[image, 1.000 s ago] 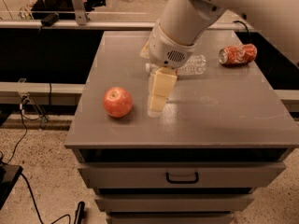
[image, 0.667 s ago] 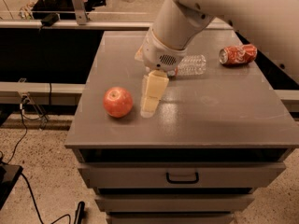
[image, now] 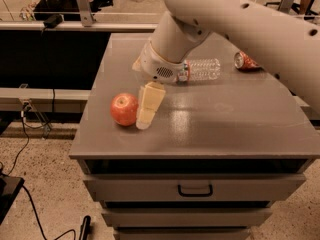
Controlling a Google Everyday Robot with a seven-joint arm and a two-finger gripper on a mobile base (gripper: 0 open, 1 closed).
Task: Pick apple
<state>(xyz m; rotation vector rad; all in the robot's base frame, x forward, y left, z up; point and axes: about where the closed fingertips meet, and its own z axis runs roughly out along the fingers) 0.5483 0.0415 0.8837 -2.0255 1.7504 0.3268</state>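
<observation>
The apple (image: 123, 109) is round and red-orange with a pale patch near its stem dimple. It sits on the left front part of the grey cabinet top (image: 210, 129). My gripper (image: 143, 120) hangs from the large white arm (image: 235, 19) and reaches down towards the apple, still above the cabinet top and short of the apple, to its right. The apple rests on the surface, not lifted.
A clear plastic bottle (image: 202, 69) lies on its side behind the gripper. A crushed red soda can (image: 245, 60) lies at the back right, partly behind the arm. The cabinet has drawers below with a handle (image: 195, 190). Cables lie on the floor at left.
My gripper has moved left and down towards the apple and is still above and short of it, to its right. The apple, bottle and can have not moved on the cabinet top.
</observation>
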